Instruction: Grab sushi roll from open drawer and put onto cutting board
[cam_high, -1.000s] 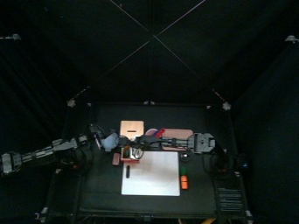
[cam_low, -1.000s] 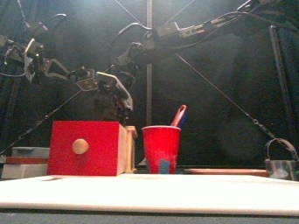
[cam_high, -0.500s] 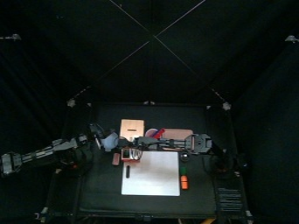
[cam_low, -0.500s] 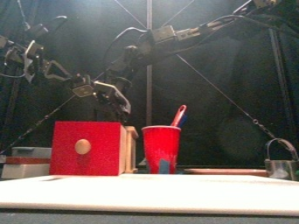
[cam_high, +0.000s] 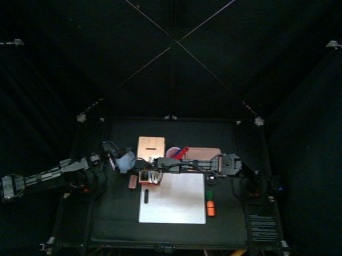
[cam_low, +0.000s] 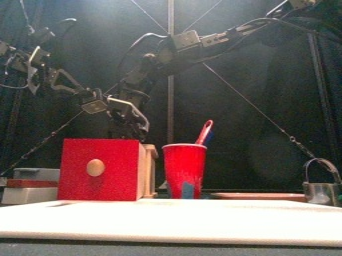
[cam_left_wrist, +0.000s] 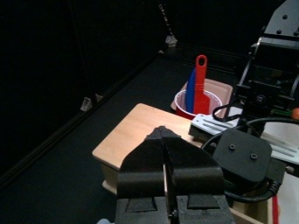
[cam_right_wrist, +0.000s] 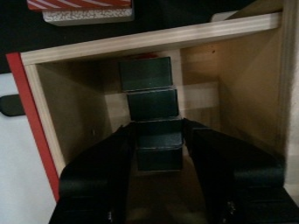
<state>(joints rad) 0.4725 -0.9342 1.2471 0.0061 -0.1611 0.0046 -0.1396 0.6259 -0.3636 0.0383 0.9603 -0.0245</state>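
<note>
Right wrist view: looks straight into the open drawer (cam_right_wrist: 73, 101), tan wood inside with a reddish-orange rim along one side. Shows a row of dark, blocky, matte chunks down the drawer floor; nearest of them, the sushi roll (cam_right_wrist: 159, 150), sitting between the right fingers (cam_right_wrist: 100, 175). Fingers spread apart, one on each side of the roll and close against it; cannot tell whether either pad touches. Nothing between fingers and roll, only the drawer walls hemming them in.

Left wrist view: shows the left fingers (cam_left_wrist: 146, 171) pressed together on nothing, poised above the smooth light-wood box (cam_left_wrist: 135, 140), with a red plastic cup (cam_left_wrist: 187, 101) and its red-and-blue utensil (cam_left_wrist: 198, 74) behind.

Top view: gives the layout the wrist cameras miss. Flat white rectangular cutting board (cam_high: 177, 198) on the black worktop (cam_high: 114, 225), just beside the drawer; small orange item (cam_high: 210, 207) just off its right edge and thin dark handle slot cut through the board.

Front view: hides the drawer's contents entirely behind its matte red face (cam_low: 120, 160) with a round pale wooden knob (cam_low: 95, 168). Adds a metal cup (cam_low: 318, 192) far to one side.
</note>
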